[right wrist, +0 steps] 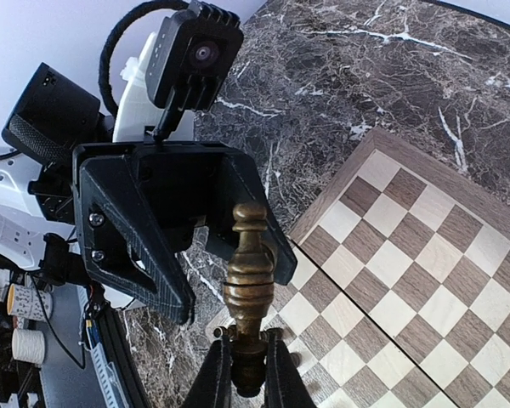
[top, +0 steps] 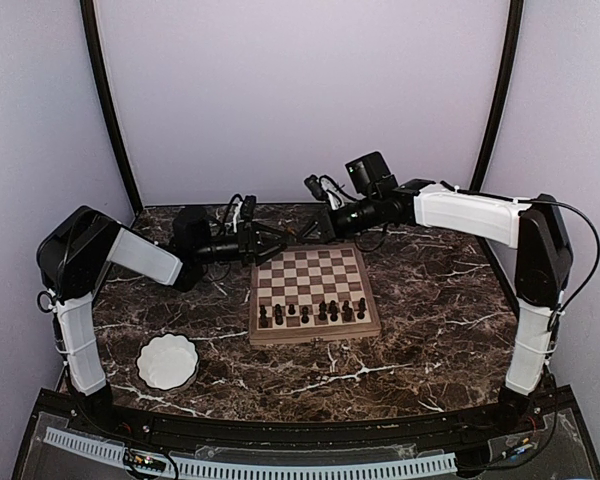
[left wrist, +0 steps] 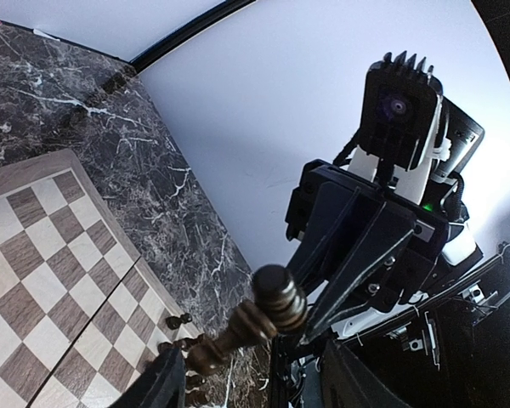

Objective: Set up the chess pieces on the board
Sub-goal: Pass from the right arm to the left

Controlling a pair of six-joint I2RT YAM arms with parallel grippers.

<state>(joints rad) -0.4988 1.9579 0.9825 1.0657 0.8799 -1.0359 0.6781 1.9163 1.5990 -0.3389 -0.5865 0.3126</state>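
From above, the square wooden board (top: pixel 310 268), tan and dark brown checks inside a pale rim, lies mid-table on glossy brown marble (top: pixel 430 320) veined in white. The chess pieces (top: pixel 322 311), small and dark, stand along the 2 nearest rows. A white scalloped bowl (top: pixel 167 361) sits well apart at the near left. The left gripper (top: pixel 277 243) and right gripper (top: pixel 310 230) meet tip to tip over the board's far left corner. What passes between them is too small to make out here.

From the left wrist, the left gripper (left wrist: pixel 238 374) has its jaws parted, 1 to each side of a turned, brass-brown chessman (left wrist: pixel 253 323) with ribbed rings and a rounded knob. The right gripper (left wrist: pixel 302 306), matte black and wedge-fingered, faces it. The board (left wrist: pixel 42 280) lies below left.

From the right wrist, the right gripper (right wrist: pixel 249 378) is pinched tight on the narrow foot of the chessman (right wrist: pixel 249 285), which stands upright above the board's edge (right wrist: pixel 408 255). The left gripper (right wrist: pixel 236 287) spreads its 2 triangular fingers (right wrist: pixel 140 246) around the finial, with a gap on each side.
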